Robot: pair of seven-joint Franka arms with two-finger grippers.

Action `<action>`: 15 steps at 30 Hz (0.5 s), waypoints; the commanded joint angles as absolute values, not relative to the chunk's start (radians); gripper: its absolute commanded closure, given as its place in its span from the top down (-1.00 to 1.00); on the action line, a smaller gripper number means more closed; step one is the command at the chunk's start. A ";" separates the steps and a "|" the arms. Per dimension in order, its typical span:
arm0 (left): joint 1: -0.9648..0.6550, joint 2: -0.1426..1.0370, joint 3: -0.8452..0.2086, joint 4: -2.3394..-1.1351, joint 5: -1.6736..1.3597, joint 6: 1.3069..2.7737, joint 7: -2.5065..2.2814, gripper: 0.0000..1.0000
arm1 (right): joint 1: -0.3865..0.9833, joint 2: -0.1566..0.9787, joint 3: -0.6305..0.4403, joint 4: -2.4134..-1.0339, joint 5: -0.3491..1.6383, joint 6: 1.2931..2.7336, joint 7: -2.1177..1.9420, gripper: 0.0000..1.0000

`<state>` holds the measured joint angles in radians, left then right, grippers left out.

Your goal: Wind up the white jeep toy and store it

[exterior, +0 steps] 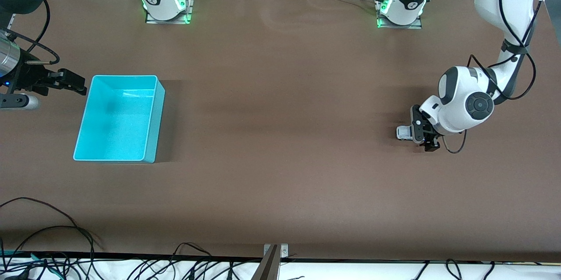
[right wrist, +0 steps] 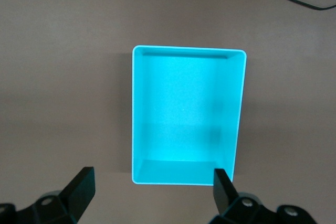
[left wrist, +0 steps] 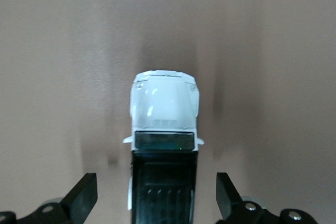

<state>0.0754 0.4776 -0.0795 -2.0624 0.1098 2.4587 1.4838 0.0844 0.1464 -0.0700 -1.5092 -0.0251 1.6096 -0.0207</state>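
The task looks barely begun: the white jeep toy [exterior: 404,132] stands on its wheels on the brown surface [exterior: 280,140] toward the left arm's end, well apart from the cyan bin [exterior: 155,118], which sits toward the right arm's end with nothing in it; winding, carrying and storing all appear left to do.

The left gripper [exterior: 424,133] is down low at the jeep; in the left wrist view its fingers [left wrist: 84,198] stand wide apart, one on each side of the jeep's black roof panel [left wrist: 164,182], with a clear gap of bare surface between each finger and the car body; they hold nothing, and I see no contact yet. The white hood [left wrist: 165,100] points away from the gripper, so the fingers straddle the rear half.

The right gripper [exterior: 70,80] waits in the air beside the bin; its fingers [right wrist: 79,192] are likewise spread wide and empty, with the bin's turquoise floor plainly bare.

Judged from this, the next step is closing on the jeep's sides for the pull-back.
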 commanded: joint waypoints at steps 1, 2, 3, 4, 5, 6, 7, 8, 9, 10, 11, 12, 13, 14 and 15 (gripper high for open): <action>0.081 0.466 -0.084 -2.091 0.130 2.480 1.502 1.00 | 0.081 0.137 -0.071 -1.519 -0.006 1.614 -0.026 1.00; 0.081 0.468 -0.084 -2.091 0.130 2.480 1.502 1.00 | 0.081 0.137 -0.069 -1.519 -0.006 1.614 -0.026 1.00; 0.081 0.469 -0.084 -2.091 0.130 2.482 1.502 1.00 | 0.081 0.137 -0.071 -1.519 -0.006 1.614 -0.026 1.00; 0.081 0.471 -0.084 -2.091 0.130 2.482 1.502 1.00 | 0.081 0.137 -0.071 -1.519 -0.006 1.614 -0.026 1.00; 0.081 0.471 -0.084 -2.091 0.130 2.485 1.502 1.00 | 0.081 0.138 -0.071 -1.519 -0.006 1.614 -0.026 1.00; 0.081 0.471 -0.084 -2.091 0.130 2.487 1.502 1.00 | 0.081 0.137 -0.071 -1.519 -0.006 1.614 -0.026 1.00; 0.081 0.472 -0.084 -2.091 0.130 2.488 1.502 1.00 | 0.081 0.137 -0.071 -1.519 -0.006 1.614 -0.026 1.00; 0.081 0.474 -0.084 -2.091 0.130 2.488 1.502 1.00 | 0.081 0.137 -0.069 -1.519 -0.006 1.614 -0.026 1.00; 0.081 0.476 -0.084 -2.092 0.130 2.488 1.502 1.00 | 0.081 0.138 -0.071 -1.519 -0.006 1.614 -0.026 1.00; 0.081 0.477 -0.084 -2.097 0.130 2.490 1.503 1.00 | 0.081 0.138 -0.069 -1.519 -0.006 1.614 -0.026 1.00; 0.081 0.477 -0.084 -2.102 0.130 2.493 1.505 1.00 | 0.081 0.137 -0.069 -1.519 -0.006 1.614 -0.026 1.00; 0.081 0.477 -0.084 -2.105 0.130 2.502 1.509 1.00 | 0.081 0.137 -0.071 -1.519 -0.006 1.614 -0.026 1.00; 0.083 0.477 -0.084 -2.109 0.130 2.513 1.514 1.00 | 0.081 0.137 -0.071 -1.519 -0.006 1.614 -0.026 1.00; 0.083 0.477 -0.084 -2.114 0.130 2.522 1.522 1.00 | 0.081 0.138 -0.071 -1.519 -0.006 1.614 -0.026 1.00; 0.083 0.479 -0.084 -2.115 0.130 2.529 1.529 1.00 | 0.081 0.137 -0.071 -1.519 -0.006 1.614 -0.026 1.00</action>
<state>0.0752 0.4801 -0.0806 -2.0875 0.1099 2.4800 1.4917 0.0844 0.1464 -0.0700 -1.5092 -0.0251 1.6096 -0.0207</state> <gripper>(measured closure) 0.000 0.000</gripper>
